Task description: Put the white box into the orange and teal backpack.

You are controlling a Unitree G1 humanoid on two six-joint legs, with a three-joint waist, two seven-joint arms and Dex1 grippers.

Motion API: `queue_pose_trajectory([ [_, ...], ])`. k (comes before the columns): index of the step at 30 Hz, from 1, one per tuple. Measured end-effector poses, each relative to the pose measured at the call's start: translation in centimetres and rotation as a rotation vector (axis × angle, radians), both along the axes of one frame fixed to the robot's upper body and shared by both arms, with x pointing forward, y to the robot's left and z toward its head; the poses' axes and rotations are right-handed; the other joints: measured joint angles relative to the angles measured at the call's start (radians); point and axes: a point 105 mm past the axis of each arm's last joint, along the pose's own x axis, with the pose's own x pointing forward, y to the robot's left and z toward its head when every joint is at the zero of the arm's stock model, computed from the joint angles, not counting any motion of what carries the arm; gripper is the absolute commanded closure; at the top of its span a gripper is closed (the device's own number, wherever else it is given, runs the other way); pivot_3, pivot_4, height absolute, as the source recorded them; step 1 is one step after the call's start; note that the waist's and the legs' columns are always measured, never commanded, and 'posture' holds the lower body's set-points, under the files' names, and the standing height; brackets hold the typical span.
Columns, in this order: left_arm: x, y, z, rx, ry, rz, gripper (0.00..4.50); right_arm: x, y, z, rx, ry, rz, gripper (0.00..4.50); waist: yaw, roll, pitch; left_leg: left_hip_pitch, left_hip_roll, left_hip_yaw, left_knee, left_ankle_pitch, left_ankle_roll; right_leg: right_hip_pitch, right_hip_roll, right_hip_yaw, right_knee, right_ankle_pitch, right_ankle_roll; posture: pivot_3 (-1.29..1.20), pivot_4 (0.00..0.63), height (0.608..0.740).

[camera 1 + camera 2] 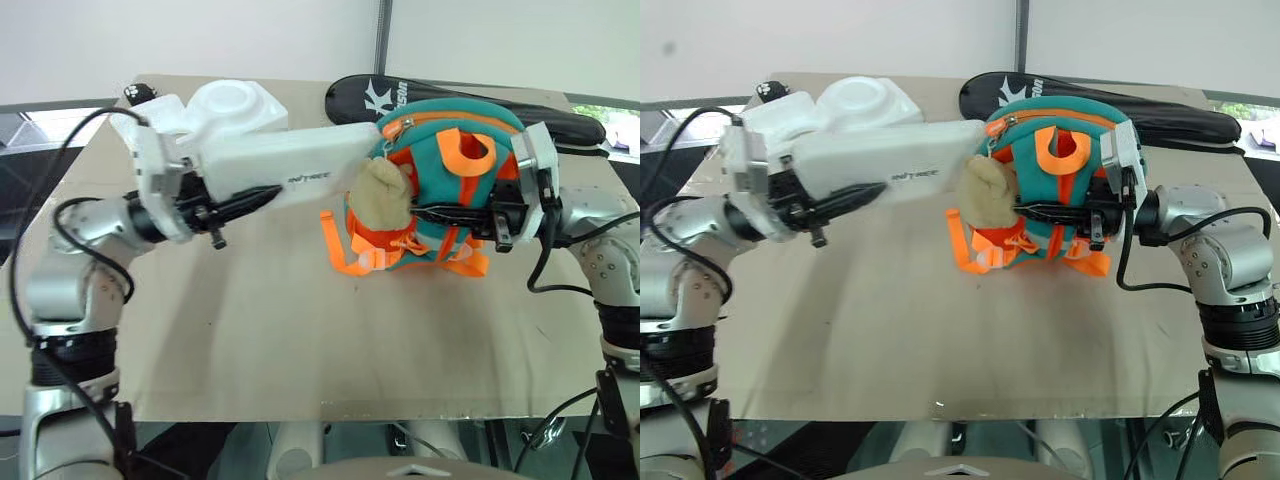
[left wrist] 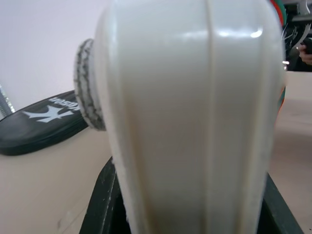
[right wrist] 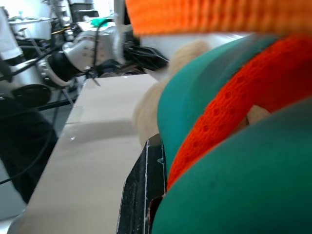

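Now — white box [image 1: 285, 160] at backpack [image 1: 440, 190] mouth

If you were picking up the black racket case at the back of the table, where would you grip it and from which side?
I would probably grip the black racket case at its uncovered end on the robot's right, coming down from above. It lies flat along the table's far edge, and the orange and teal backpack stands in front of its middle, so a frontal approach is blocked there.

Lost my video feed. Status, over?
Left gripper shut on white box, box end at backpack opening. Right gripper shut on backpack. Plush toy beside box end.
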Motion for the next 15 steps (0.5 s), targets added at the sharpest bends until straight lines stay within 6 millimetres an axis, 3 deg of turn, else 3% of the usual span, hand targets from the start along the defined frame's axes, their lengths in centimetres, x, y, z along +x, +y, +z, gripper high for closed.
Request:
queue_pose_trajectory([
  [12, 2.5, -6.7, 1.1, 0.350, -0.078, -0.147, 3.43, -0.6, 0.0, -0.3, -0.007, -0.067, 0.022, 4.43, 0.005, 0.000, 0.000, 0.000, 0.000, -0.001, 0.004, 0.000, 0.000, 0.001, 0.002, 0.000, 0.002, 0.000, 0.000, 0.00, 0.150, 0.740],
  [15, 3.5, -9.6, 0.7, 0.385, -0.022, -0.204, 3.43, -0.4, 0.4, -0.3, 0.015, -0.080, 0.003, 4.43, 0.009, 0.000, 0.000, -0.001, 0.000, -0.002, 0.004, 0.000, 0.000, 0.001, 0.002, -0.001, 0.002, 0.000, 0.000, 0.00, 0.150, 0.740],
])
